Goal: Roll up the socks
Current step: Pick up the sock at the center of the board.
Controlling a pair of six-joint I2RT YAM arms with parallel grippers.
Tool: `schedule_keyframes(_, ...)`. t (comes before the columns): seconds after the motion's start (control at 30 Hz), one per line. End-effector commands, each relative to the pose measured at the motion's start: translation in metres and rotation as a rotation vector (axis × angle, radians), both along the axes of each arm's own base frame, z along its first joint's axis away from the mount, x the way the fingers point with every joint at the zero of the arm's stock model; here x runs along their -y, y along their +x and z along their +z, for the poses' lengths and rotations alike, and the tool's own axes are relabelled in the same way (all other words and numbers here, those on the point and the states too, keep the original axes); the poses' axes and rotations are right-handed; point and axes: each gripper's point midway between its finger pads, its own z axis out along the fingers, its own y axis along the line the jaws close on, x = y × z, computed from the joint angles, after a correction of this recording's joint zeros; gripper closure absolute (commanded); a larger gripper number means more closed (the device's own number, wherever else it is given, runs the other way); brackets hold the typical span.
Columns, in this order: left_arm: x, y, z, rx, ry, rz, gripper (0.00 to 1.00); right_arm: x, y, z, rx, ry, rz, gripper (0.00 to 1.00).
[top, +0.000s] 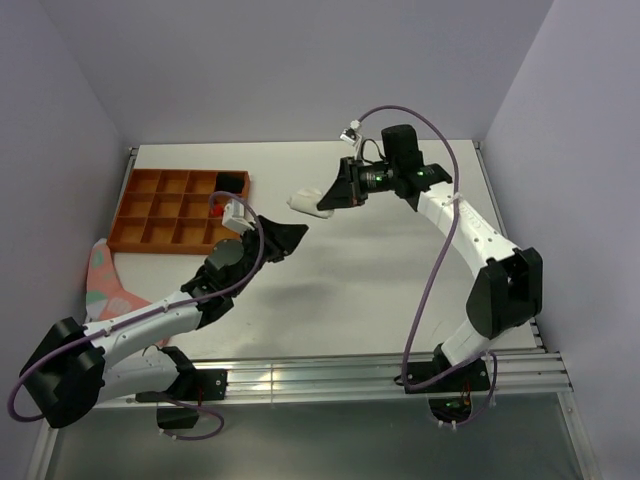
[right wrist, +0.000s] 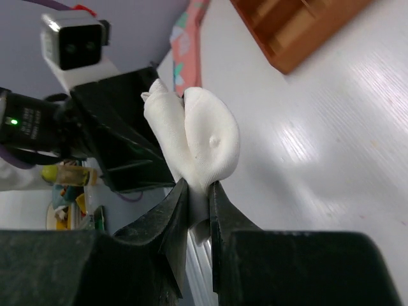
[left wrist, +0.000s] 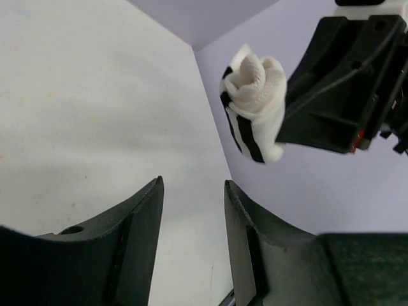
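Right hand is clamped shut on the white sock. The fabric is pinched between its fingers near one edge, and the rest is bunched up beyond the fingertips. The sock is held in the air, clear of the worktop. It is seen as a loose bundle, with its coiled end and two black cuff stripes turned toward the left hand. That hand is parted by a moderate gap and nothing is held in it. The sock sits just ahead of and above its fingertips, not touching. What looks like the black sock lies in a far compartment of the orange tray, apart from the bundle. An orange tray and pink fabric lie off to the left hand's side, well apart from both hands.

Step judged: the roll is mostly formed and held up between the two hands, probably for the cuff to be tucked or regripped. The next move calls for the left hand to be brought forward and up, lined up on the striped cuff, and closed without the roll being pulled loose from the right hand's pinch.
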Motion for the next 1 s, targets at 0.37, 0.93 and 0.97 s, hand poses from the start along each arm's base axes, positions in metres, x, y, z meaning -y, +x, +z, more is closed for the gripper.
schedule_keyframes(0.37,-0.027,-0.018,0.064,0.224,-0.192,0.046,0.56,-0.027,-0.015,0.053,0.051,0.076,-0.070,1.00)
schedule_keyframes(0.93,-0.020,-0.014,0.093,0.319,-0.227,0.048,0.51,-0.040,-0.022,0.061,0.008,0.120,-0.012,1.00)
schedule_keyframes(0.97,-0.021,-0.014,0.096,0.330,-0.235,0.047,0.51,-0.040,-0.023,0.060,0.007,0.117,-0.012,1.00)
